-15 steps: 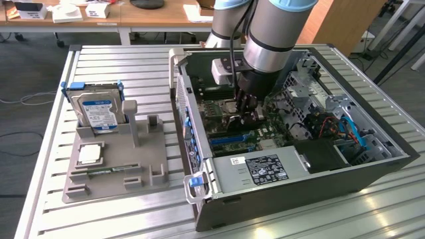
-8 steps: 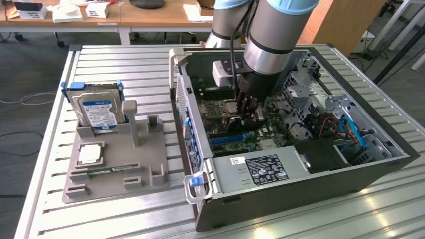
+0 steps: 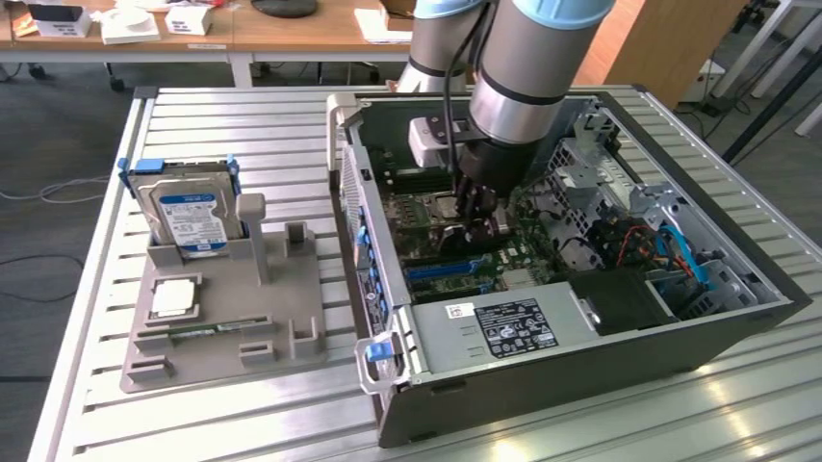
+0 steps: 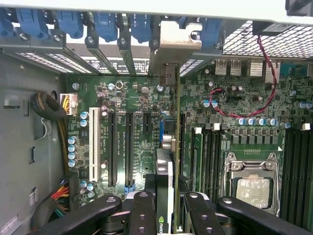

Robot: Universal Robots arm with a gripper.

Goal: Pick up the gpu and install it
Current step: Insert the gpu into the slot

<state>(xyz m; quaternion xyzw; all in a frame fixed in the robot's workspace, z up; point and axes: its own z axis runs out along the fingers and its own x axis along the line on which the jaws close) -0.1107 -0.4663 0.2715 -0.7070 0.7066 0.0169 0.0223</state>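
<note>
pincer (image 4: 165,208) clamped on gpu (image 4: 166,161); card edge-on against motherboard (image 4: 132,103) slots inside case (image 3: 578,371).

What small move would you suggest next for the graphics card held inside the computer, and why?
Probably ease it straight down toward the motherboard: the gripper holds the graphics card edge-on over the slots, and it does not look seated yet.

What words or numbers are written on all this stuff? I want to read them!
Little here reads clearly enough to quote.
gpu: small swirl logo on its edge, part of the word 'nvidia' legible.
motherboard: white print between the slots, too small.
power supply label: white print on black, too blurred.
hard drive label: blue and white, too blurred.
</note>
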